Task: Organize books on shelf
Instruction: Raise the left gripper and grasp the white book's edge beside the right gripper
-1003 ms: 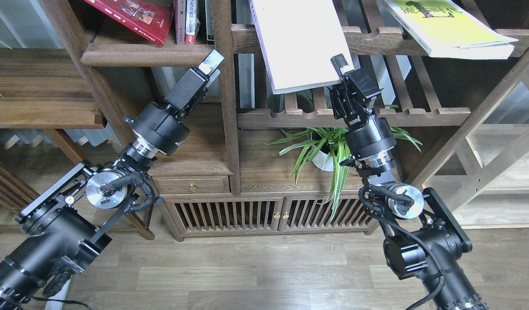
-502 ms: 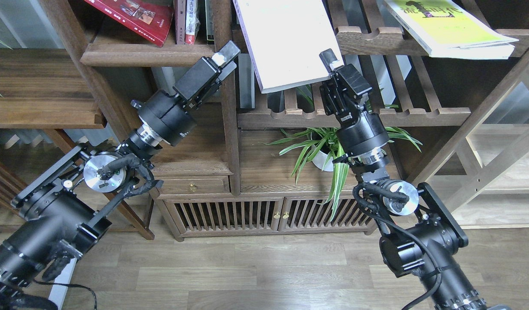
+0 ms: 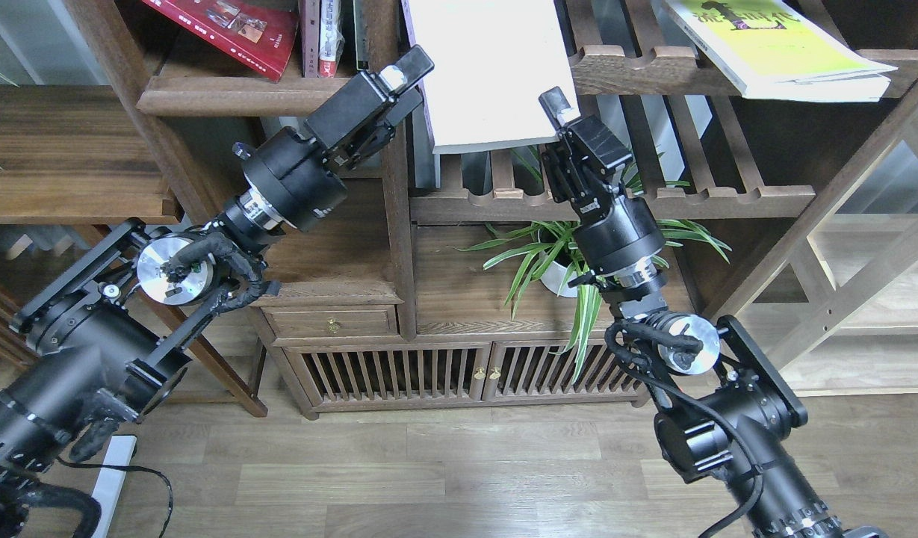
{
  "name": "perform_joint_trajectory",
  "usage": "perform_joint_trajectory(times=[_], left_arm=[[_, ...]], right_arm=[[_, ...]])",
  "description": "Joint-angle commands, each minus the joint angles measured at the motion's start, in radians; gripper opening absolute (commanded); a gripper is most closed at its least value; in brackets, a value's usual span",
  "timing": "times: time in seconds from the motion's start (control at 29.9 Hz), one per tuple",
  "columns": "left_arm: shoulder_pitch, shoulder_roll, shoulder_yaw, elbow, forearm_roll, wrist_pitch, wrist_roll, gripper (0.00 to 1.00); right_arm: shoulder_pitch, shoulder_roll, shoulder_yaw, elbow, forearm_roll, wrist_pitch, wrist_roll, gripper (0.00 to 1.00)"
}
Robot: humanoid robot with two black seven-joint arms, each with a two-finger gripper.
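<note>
Head view, foreground to background. Nearest the camera, grey-brown plank flooring runs beneath two black, matte, cylindrical-jointed arms with polished metal discs at the joints. Behind them stands the shelf, a dark-brown wooden bookcase with visible grain: slatted cabinet doors with small brass knobs at the base, a small drawer above left, and a potted plant with long striped green leaves in a white pot on the board to the right. Above the plant, notched slatted racks span the right bay. The right gripper grips the lower right corner of the white book, a plain, flat, matte paperback tilted against the upper rack; its fingers close on the book's edge. The left gripper sits at the central post just beside the white book's lower left edge; whether its jaws hold anything cannot be told. On the upper left board lies the dark red book, glossy, with small cover photos, beside narrow upright volumes. At upper right the yellow-green book rests slanted on the top rack.
</note>
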Motion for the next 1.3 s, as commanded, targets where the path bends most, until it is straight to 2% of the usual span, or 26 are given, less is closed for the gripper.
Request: perform_joint_trajectory(times=[0.0,0.37,0.5,0.57,0.67,0.84,1.07,1.27], left_arm=[[0.010,0.036,-0.001,0.000,-0.002,0.000,0.008,0.98],[0.019,0.055,0.008,0.034,-0.010,0.000,0.033,0.98],[0.009,0.049,0.008,0.039,-0.047,0.000,0.121,0.96],[0.004,0.046,-0.001,0.043,-0.059,0.000,0.146,0.96],[-0.025,0.043,-0.001,0.048,-0.100,0.000,0.148,0.97],[-0.083,0.041,0.008,0.071,-0.123,0.071,0.172,0.97],[-0.096,0.041,0.008,0.082,-0.114,0.094,0.177,0.97],[-0.108,0.040,0.011,0.083,-0.110,0.166,0.178,0.97]], right_arm=[[0.000,0.000,0.003,0.000,0.001,0.000,0.000,0.05],[0.006,0.000,0.000,-0.003,0.001,0.000,0.000,0.05],[0.006,0.000,-0.009,-0.005,0.001,0.000,0.000,0.05],[0.006,0.000,-0.013,-0.005,-0.001,0.000,0.000,0.05],[0.004,0.000,-0.020,-0.003,-0.003,0.000,-0.001,0.05],[0.006,0.000,-0.021,-0.003,-0.004,0.000,-0.001,0.05],[-0.002,0.000,-0.009,-0.003,-0.004,0.000,-0.001,0.05],[-0.003,0.000,-0.004,-0.003,-0.003,0.000,-0.001,0.04]])
